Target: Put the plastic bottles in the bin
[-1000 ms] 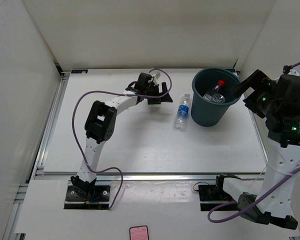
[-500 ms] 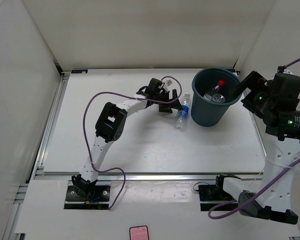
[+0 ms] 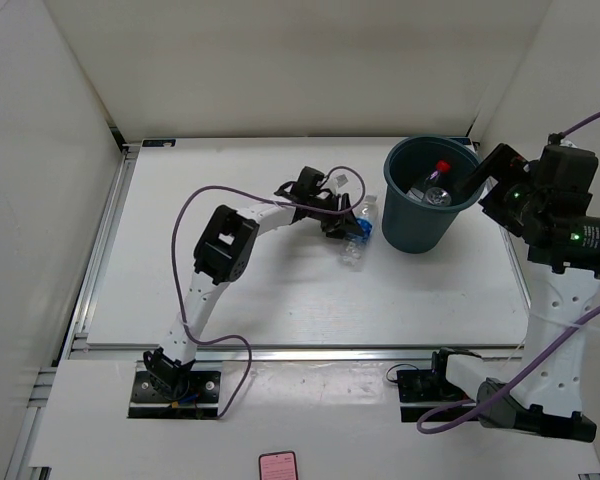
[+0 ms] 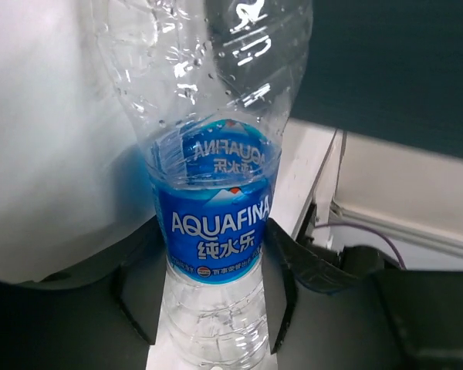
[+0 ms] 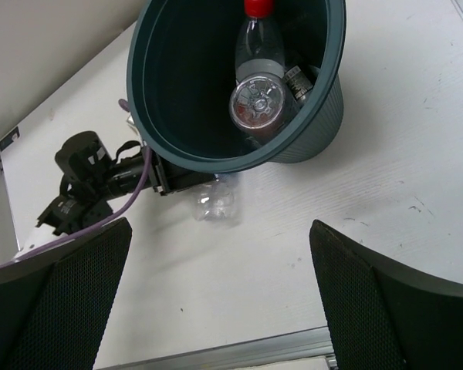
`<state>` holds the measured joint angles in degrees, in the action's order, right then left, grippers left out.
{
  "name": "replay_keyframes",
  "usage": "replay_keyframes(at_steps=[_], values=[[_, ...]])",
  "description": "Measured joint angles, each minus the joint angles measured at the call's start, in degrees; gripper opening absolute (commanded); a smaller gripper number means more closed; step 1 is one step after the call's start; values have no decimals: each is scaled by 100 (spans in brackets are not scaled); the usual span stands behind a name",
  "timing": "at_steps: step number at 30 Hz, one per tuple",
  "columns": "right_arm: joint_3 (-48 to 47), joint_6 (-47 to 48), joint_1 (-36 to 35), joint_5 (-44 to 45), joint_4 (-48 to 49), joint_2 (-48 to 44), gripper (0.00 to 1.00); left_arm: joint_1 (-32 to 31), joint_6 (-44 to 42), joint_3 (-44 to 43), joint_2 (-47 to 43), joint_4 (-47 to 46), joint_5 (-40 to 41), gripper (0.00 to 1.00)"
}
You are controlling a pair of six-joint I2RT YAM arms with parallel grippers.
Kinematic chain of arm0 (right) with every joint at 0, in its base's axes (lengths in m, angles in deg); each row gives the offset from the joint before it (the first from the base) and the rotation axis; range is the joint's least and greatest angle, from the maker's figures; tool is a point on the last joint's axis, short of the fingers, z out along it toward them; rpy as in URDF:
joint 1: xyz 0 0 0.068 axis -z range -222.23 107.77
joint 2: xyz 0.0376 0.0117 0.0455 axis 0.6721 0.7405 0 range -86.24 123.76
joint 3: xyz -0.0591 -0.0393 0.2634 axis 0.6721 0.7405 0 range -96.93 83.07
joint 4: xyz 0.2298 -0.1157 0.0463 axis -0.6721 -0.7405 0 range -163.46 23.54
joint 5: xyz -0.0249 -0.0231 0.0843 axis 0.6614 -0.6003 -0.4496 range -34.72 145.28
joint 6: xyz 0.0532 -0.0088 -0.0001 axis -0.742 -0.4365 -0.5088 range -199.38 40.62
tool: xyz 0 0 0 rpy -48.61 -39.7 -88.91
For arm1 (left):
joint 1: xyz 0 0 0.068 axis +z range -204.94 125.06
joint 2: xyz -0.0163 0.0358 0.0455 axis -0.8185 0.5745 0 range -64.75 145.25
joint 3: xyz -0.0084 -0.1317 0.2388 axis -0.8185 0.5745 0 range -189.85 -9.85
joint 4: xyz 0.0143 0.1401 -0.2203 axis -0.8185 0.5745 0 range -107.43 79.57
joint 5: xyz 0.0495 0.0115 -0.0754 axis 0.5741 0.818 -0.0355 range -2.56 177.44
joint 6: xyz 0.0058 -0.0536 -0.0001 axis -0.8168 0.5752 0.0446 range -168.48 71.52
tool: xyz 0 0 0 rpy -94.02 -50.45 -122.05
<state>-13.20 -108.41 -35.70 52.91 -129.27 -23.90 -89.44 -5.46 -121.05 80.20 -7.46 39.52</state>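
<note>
Left pincer (image 4: 211, 297) has swung in and clamped on the blue-labelled bottle (image 4: 216, 231), which lies on the tabletop (image 3: 230, 300) just left of the bin (image 3: 405, 225). Inside the bin sit at least 2 bottles, including the red-capped bottle (image 5: 258, 38). Right pincer (image 5: 220, 293) gapes apart, right of the bin. Probably 1 drop remains.

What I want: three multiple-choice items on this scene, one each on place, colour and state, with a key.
1. The blue-labelled bottle lies: A in the bin; B on the table left of the bin; C under the right arm.
2. The neck-up bottle in the bin has a cap that is: A green; B red; C yellow.
3. The left fingers are: A wide open; B inside the bin; C closed on the blue-labelled bottle.
Key: 1B, the top view shows it beside the bin; 2B, red in the right wrist view; 3C, both fingers press its label.
</note>
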Motion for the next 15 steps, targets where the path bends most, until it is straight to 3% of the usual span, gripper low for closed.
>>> replay_keyframes(at_steps=[4,9,12,15], values=[[125,-31,0,-48,37,72,100,203,-44,599,-472,203,-87,40],[225,-79,0,-85,105,168,100,796,17,426,-966,734,605,40],[243,-105,0,-111,129,175,100,1137,-109,-660,-1117,1003,1231,40],[243,-153,0,-127,131,177,100,1145,-205,-2734,-1019,916,1812,44]])
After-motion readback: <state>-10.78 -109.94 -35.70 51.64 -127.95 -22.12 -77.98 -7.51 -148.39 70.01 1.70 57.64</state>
